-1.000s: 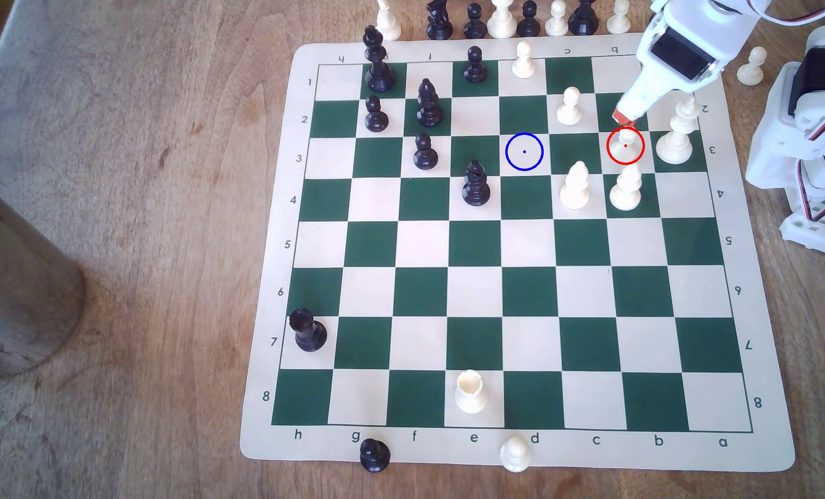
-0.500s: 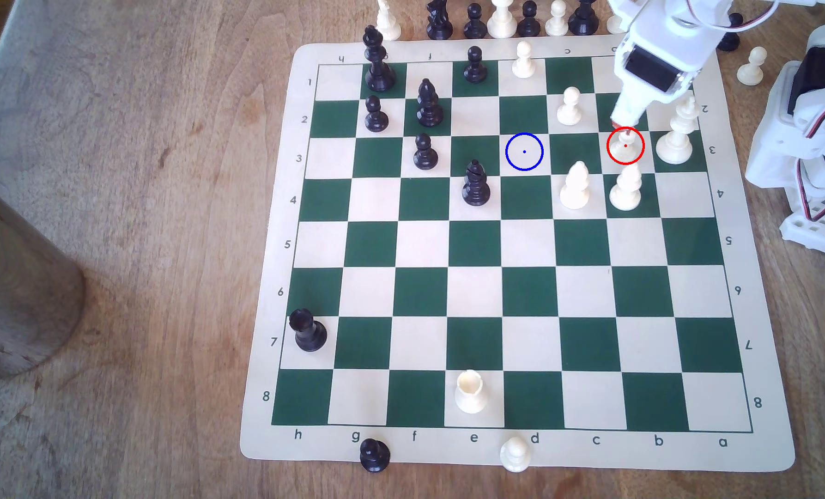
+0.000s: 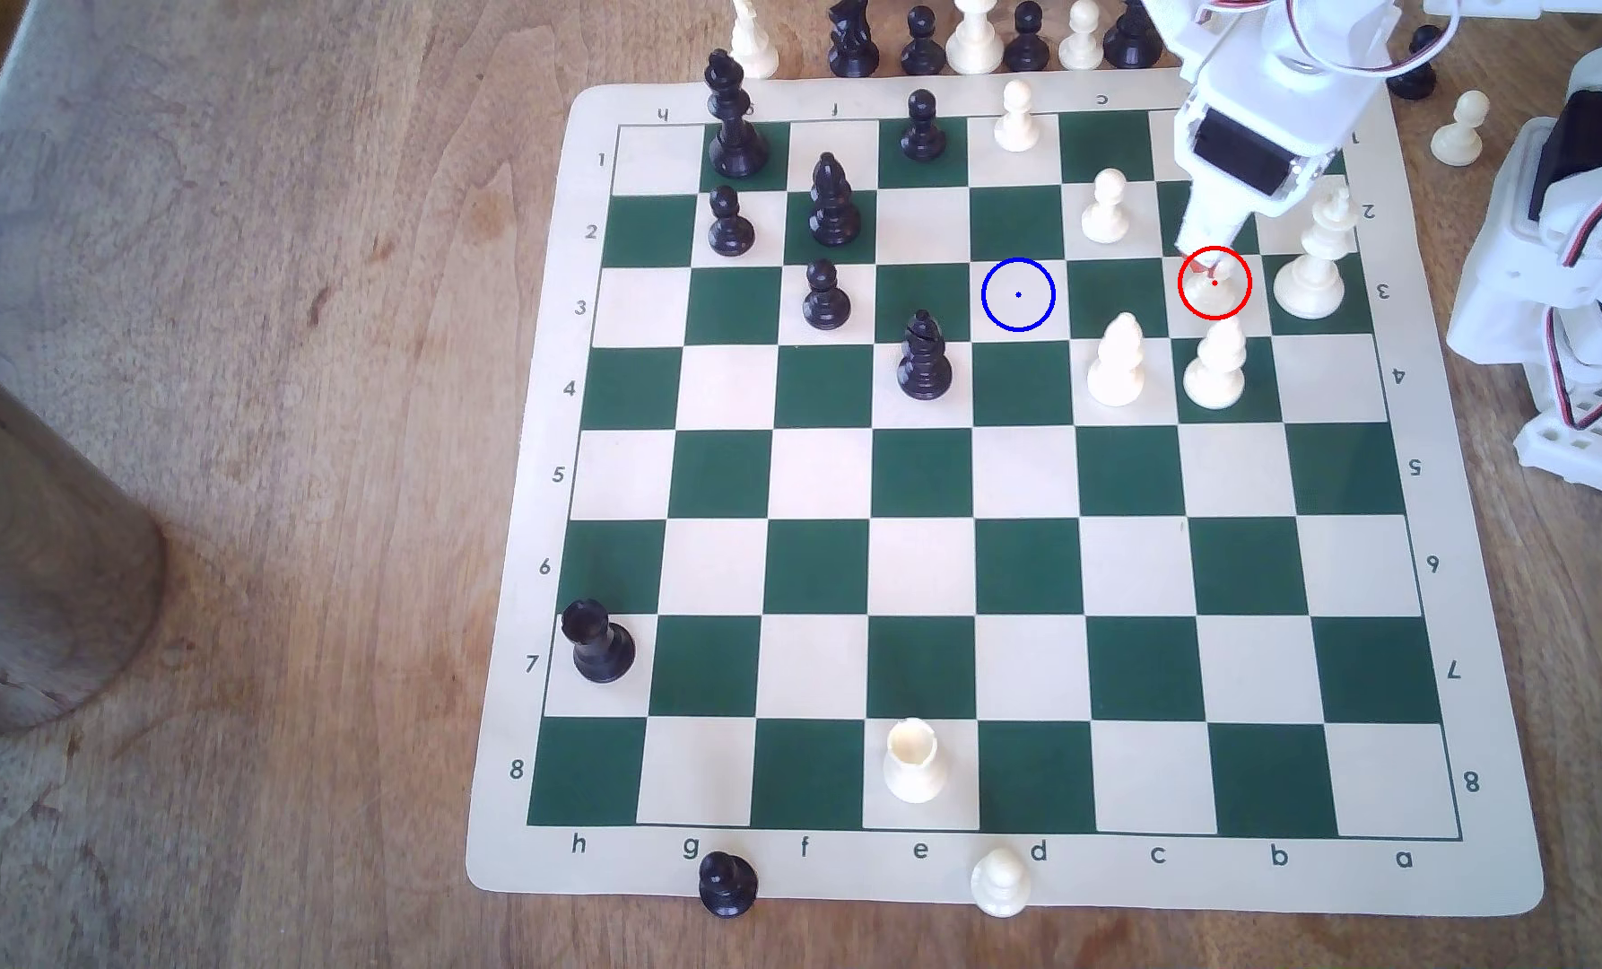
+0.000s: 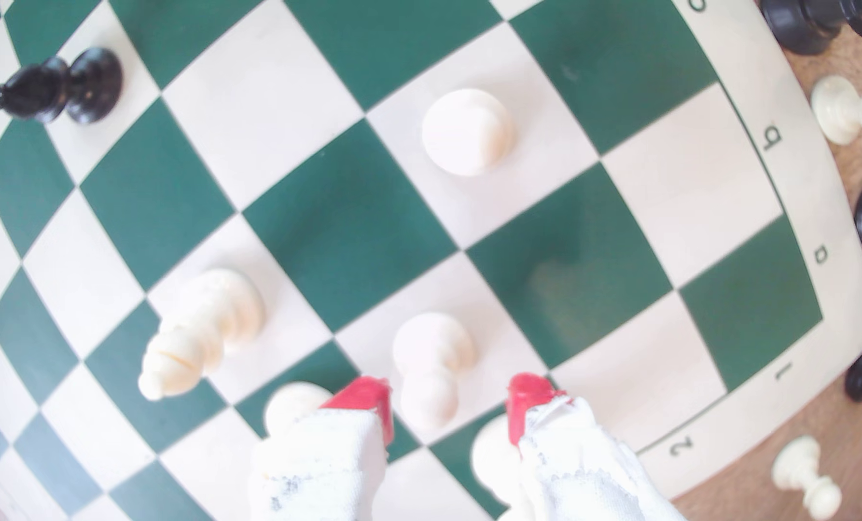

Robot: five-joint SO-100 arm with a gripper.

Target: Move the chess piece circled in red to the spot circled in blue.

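From my remote station, nearest the exterior camera I read a black pawn [image 3: 727, 883] and a cream pawn [image 3: 1000, 880] on the board's [image 3: 1478, 866] near margin; next, a cream rook [image 3: 914, 760] on rank 8 and a black rook [image 3: 597, 641] on rank 7; the middle ranks are bare squares. Further in, a cream bishop [image 3: 1117, 361] [image 4: 201, 333] and a second cream piece [image 3: 1215, 365] stand on rank 4. Behind them lies the target row; the spot circled in blue [image 3: 1018, 294] is an unoccupied cream square, two files toward the exterior view's left of the chess piece circled in red [image 3: 1214, 291] [image 4: 431, 368]. That pawn stands upright on its own cream square; a tall cream piece with a crowned top [image 3: 1317, 253] stands just beside it, on the exterior view's right. The gripper [image 3: 1205, 266] [image 4: 450, 403] is at the pawn; in the wrist view its red-tipped fingers [image 4: 369, 401] straddle the pawn's head, jaws apart, a gap visible on either side; no contact is evident. Farthest, spare pieces line the wooden table [image 3: 219, 373] beyond rank 1.
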